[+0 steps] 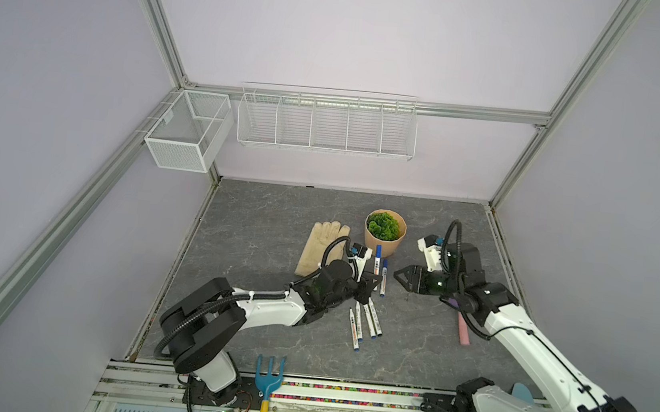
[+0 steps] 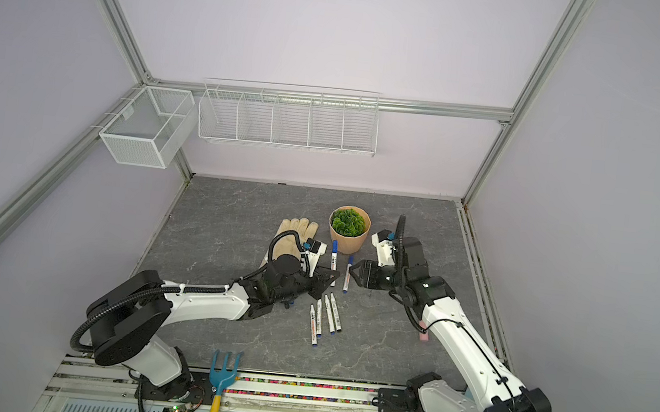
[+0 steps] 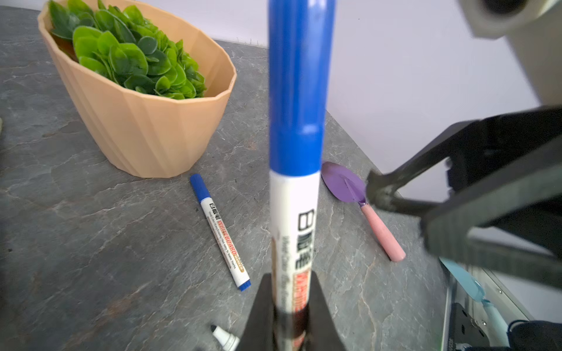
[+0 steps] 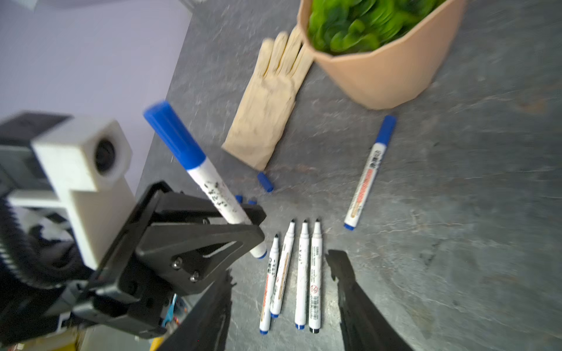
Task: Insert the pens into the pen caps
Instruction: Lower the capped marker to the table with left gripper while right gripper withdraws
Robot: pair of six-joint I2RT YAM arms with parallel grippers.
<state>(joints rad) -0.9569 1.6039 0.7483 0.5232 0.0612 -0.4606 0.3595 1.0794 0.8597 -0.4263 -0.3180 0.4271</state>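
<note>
The left gripper (image 3: 290, 276) is closed tight on the lower barrel of a pen (image 3: 293, 212), which sticks up out of its jaws at a tilt above the table (image 1: 255, 228). A blue cap (image 3: 296, 91) sits on that pen's top end. The right gripper (image 1: 400, 280) hangs just beside it with its jaws apart and nothing between them.

Four uncapped pens (image 4: 302, 279) lie side by side on the table below both grippers, dark tips pointing toward the glove (image 4: 264, 103). Another capped pen (image 4: 366, 179) lies flat near the foot of the plant pot (image 4: 380, 70). One loose cap (image 4: 265, 181) lies just beside the glove's cuff, and two more blue ends show past the left gripper's finger, too blurred to make out fully.

A purple trowel (image 3: 343, 182) with a pink handle lies under the right arm, and a blue garden fork (image 1: 269, 376) rests at the table's front edge
</note>
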